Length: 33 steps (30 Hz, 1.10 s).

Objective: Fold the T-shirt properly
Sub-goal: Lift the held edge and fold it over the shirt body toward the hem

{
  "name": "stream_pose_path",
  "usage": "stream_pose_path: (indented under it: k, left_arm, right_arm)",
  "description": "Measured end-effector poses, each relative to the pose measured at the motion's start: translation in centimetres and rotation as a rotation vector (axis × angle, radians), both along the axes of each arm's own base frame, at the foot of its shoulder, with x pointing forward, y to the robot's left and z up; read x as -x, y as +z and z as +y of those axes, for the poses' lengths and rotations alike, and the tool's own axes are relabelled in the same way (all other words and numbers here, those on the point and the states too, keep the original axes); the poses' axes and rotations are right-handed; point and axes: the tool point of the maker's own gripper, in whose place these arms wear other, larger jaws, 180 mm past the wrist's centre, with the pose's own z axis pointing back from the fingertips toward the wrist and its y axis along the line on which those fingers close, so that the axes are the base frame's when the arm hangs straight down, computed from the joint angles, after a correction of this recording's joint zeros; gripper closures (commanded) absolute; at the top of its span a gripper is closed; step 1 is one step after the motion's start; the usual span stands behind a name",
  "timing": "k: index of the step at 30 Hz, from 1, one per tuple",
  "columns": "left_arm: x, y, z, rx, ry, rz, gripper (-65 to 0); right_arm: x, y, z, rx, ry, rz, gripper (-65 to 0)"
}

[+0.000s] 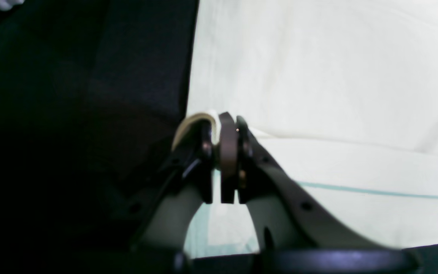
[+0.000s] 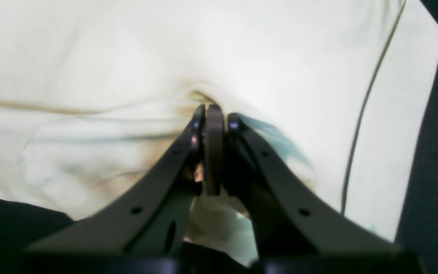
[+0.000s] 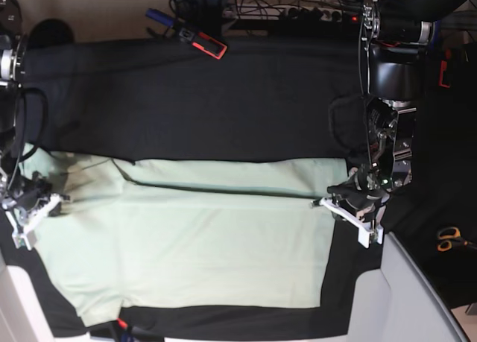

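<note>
1. T-shirt, pale mint-green, lies spread across the near part of the black table covering, in the lower half of the base view. Between the two grippers runs a long raised edge; beyond it, a strip of cloth lies with its far border nearly straight at the left arm's end and rumpled at the other.
2. Left arm, black and silver, reaches down at the base view's right side.
3. Right arm comes in at the opposite side, partly cut off by the frame.
4. Left gripper is closed on the shirt, pinching a fold near its side edge; a small loop of cloth curls up beside the fingertips.
5. Right gripper is also clamped on the shirt, with bunched, creased cloth around its tips, blurred in the wrist view.
6. Red-and-blue tool lies well apart from the shirt, near the base view's top.
7. Orange-handled scissors rest to the right of the left arm.
</note>
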Motion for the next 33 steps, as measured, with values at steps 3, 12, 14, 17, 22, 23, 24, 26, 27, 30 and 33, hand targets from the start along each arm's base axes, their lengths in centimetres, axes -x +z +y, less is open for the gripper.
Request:
stream_pose_path:
  k: [3,12,14,17,22,23,24,26,27,30,33]
  left_arm:
    - [0.0,0.0,0.0,-0.001,-0.001,0.000,0.0]
    - [0.0,0.0,0.0,-0.001,-0.001,0.001,0.0]
    - [-0.1,-0.2,0.2,0.000,0.005,0.008,0.0]
    - [-0.6,-0.8,0.5,0.003,0.019,0.031,0.0]
    - [-1.0,-0.7,0.9,-0.033,0.016,0.004,0.0]
    - [-1.0,-0.7,1.1,-0.060,0.007,0.006,0.0]
    - [-1.1,-0.7,1.0,-0.088,-0.011,0.007,0.0]
    - [-1.2,-0.8,0.2,-0.129,-0.051,0.011,0.0]
    - [-1.3,-0.8,-0.2,-0.124,-0.056,0.011,0.0]
    - [-1.2,-0.9,-0.8,-0.115,-0.067,0.012,0.0]
    - [-1.2,-0.9,-0.6,-0.118,-0.065,0.011,0.0]
  right_arm:
    - [0.0,-0.1,0.2,-0.003,0.002,-0.001,0.0]
    - [-1.3,0.4,2.2,0.025,0.083,-0.033,0.0]
    - [-1.3,0.4,2.1,0.027,0.081,-0.033,0.0]
    - [-1.3,0.4,1.8,0.033,0.076,-0.031,0.0]
    - [-1.3,0.4,1.8,0.032,0.077,-0.031,0.0]
    - [-1.3,0.4,1.9,0.032,0.077,-0.031,0.0]
    - [-1.3,0.4,1.9,0.032,0.077,-0.031,0.0]
    - [-1.3,0.4,1.9,0.032,0.077,-0.031,0.0]
    - [-1.3,0.4,1.9,0.031,0.077,-0.031,0.0]
    - [-1.5,0.6,1.9,0.030,0.076,-0.044,0.0]
    - [-1.5,0.6,1.9,0.030,0.075,-0.050,0.0]
